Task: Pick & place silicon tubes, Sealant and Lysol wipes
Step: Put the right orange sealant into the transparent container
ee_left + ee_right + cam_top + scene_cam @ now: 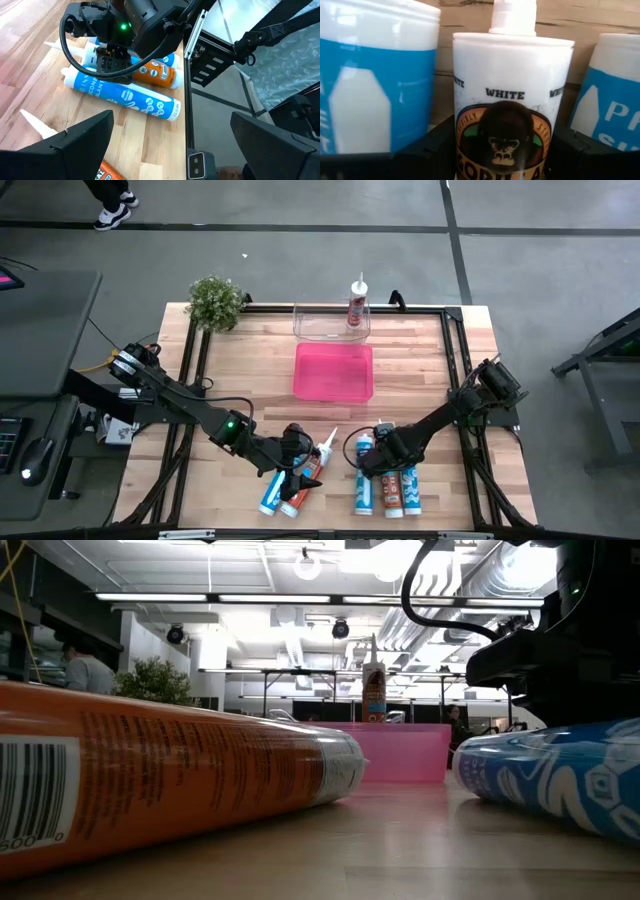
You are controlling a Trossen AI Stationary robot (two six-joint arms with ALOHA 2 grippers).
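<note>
A: Where is the right hand (383,457)?

B: At about five o'clock on the tabletop (440,400), down over a row of tubes. Its two dark fingers (427,147) sit either side of a white sealant tube (512,100) with a gorilla on the label. They look close against it, but whether they are pinching it yet I cannot tell.

A: And beside that tube?

B: A blue silicone tube (375,75) on one side and a second blue tube (607,95) on the other, all lying side by side.

A: The left hand (298,455)?

B: At about six o'clock, fingers (75,142) spread wide, hovering above an orange tube (303,488) and a blue-and-white tube (272,494) that lie together on the wood. Nothing is between the fingers.

A: Farther out?

B: A pink tray (334,371) sits at the centre of the tabletop. At twelve o'clock stands a clear bin (330,323) with an upright sealant tube (356,303) in it. A small potted plant (215,302) is at the eleven o'clock corner.
</note>
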